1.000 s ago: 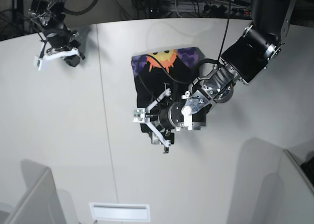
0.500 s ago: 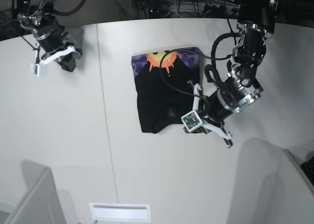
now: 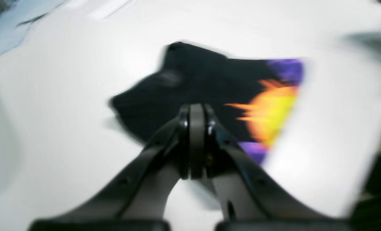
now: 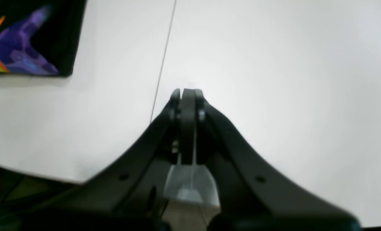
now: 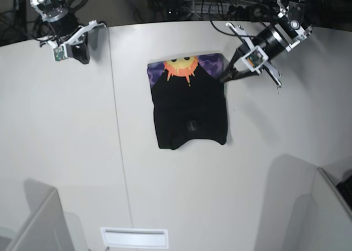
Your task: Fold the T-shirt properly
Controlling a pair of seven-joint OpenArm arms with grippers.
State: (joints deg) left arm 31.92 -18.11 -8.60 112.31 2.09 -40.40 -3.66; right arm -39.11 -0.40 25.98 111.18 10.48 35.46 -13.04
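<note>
T-shirt [image 5: 190, 105], a compact black folded rectangle with its orange sun print upward, lay flat near the worktop's [image 5: 66, 152] far edge, apparently finished, since both arms hung clear of it, left fingers [image 3: 195, 110] and right fingers [image 4: 185, 96] pressed together, empty.

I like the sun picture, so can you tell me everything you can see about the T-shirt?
The T-shirt is soft black cloth, folded into a neat, roughly rectangular bundle lying flat on the white table. An orange and yellow sun with purple print shows along its far edge, near the top of the base view. The near bottom edge is a little rounded and rumpled, and a small dark patch sits near the middle. Nothing is holding it: both arms are pulled away, and only the table touches it.
</note>
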